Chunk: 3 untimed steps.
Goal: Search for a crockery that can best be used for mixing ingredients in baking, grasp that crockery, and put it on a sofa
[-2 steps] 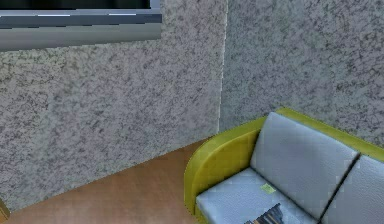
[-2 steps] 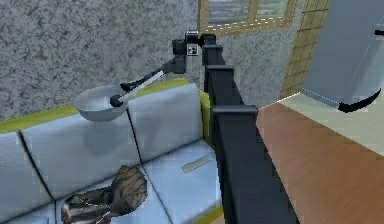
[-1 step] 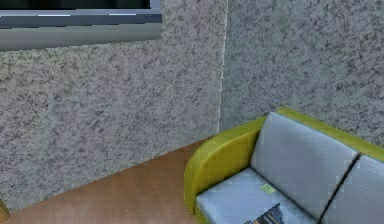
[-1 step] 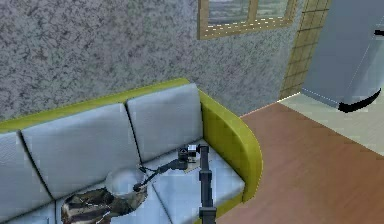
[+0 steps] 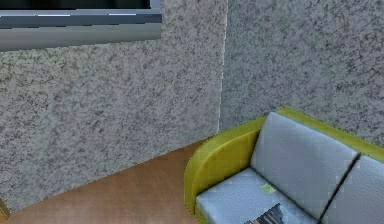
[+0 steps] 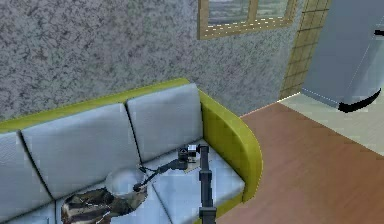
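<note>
**A:** What about the fingers?

**B:** Two thin dark fingers (image 6: pixel 158 174) of the gripper (image 6: pixel 142 181) point toward the arm side view's left. Their tips are at a pale grey bowl (image 6: pixel 122 183), round and smooth. I cannot tell whether they grip it, because the cushion lies right behind it.

**A:** So where is the bowl?

**B:** At the sofa (image 6: pixel 235 140), over a grey seat cushion (image 6: pixel 172 200). Whether it rests there or hangs just above is unclear. Just left of it lies a dark mottled heap (image 6: pixel 85 208).

**A:** And behind the gripper?

**B:** Two small white squares (image 6: pixel 187 153) with black marks, then the arm (image 6: pixel 206 190), a dark square bar rising from the bottom edge.

**A:** Materials?

**B:** The sofa has padded grey cushions in a rounded yellow-green shell. The speckled wall (image 6: pixel 90 50) looks rough, and the floor (image 6: pixel 310 150) is reddish wood. A wood-framed window (image 6: pixel 245 15) sits high up.

**A:** And the forward view?

**B:** It shows a curved yellow-green armrest (image 5: pixel 212 160), a corner where two speckled walls meet, and a grey-framed window (image 5: pixel 80 25). A dark striped thing (image 5: pixel 268 214) lies flat on the seat at the bottom edge.
</note>
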Motion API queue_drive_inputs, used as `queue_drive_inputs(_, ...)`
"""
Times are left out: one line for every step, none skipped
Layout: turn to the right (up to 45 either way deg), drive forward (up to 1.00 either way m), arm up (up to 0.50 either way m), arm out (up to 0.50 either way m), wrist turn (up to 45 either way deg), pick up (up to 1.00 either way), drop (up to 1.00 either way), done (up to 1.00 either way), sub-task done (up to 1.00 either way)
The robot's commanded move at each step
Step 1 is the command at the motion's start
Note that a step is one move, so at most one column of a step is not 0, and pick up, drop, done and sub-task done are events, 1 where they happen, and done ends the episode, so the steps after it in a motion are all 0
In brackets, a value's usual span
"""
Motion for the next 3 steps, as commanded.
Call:
queue_drive_inputs(0.0,0.0,0.0,0.0,0.0,0.0,1.0,0.0,0.0)
queue_drive_inputs(0.0,0.0,0.1,0.0,0.0,0.0,0.0,0.0,0.0)
queue_drive_inputs(0.0,0.0,0.0,-0.08,0.0,0.0,0.0,0.0,0.0)
